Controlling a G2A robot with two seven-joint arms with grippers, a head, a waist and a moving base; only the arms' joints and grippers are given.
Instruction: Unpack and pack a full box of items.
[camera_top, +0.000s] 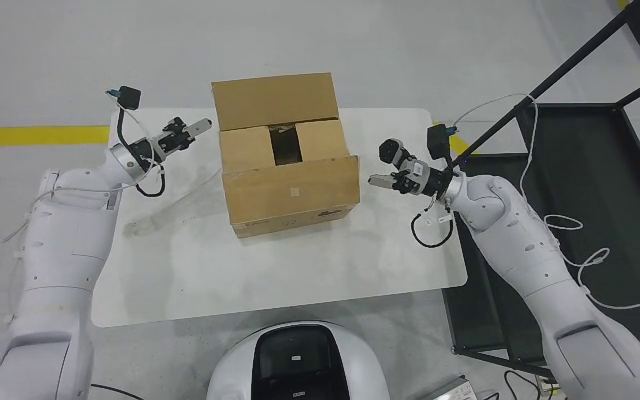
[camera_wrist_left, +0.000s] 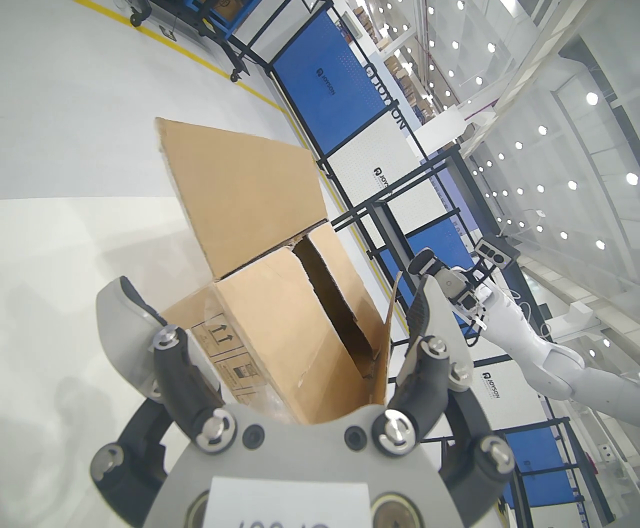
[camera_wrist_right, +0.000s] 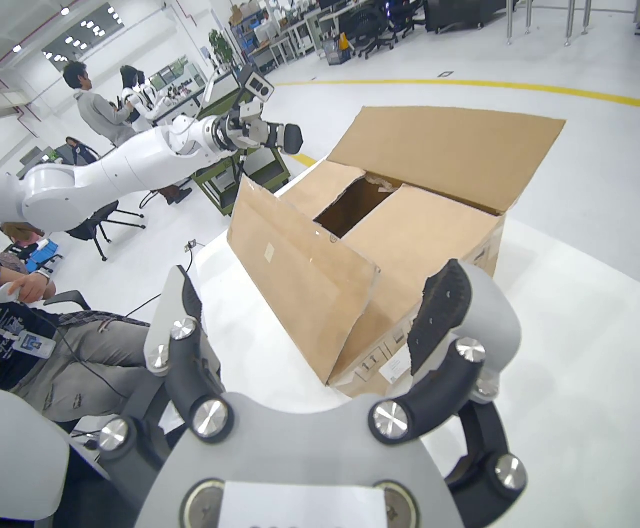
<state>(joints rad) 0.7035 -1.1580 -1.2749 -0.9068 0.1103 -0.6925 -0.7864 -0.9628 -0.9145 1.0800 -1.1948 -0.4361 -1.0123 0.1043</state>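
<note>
Glossy white arms (camera_top: 520, 240), looped black cables (camera_top: 432, 244), grey left hand (camera_wrist_left: 272, 290) and right hand (camera_wrist_right: 314, 272), black ribbed pads (camera_wrist_right: 442, 310), silver screws (camera_wrist_right: 212, 417).

Box (camera_top: 285, 160) contents can't be made out: the gap (camera_top: 285, 146) between the inner flaps is mostly dark. In the left wrist view the box's lower near corner sits behind the left end effector (camera_wrist_left: 275, 292), and in the right wrist view the right end effector (camera_wrist_right: 315, 277) covers part of the near side. Labels (camera_wrist_right: 395, 367) there are partly covered and too small to make out; the counter (camera_top: 300, 270) far edge is hidden behind the raised flap (camera_top: 275, 100).
</note>
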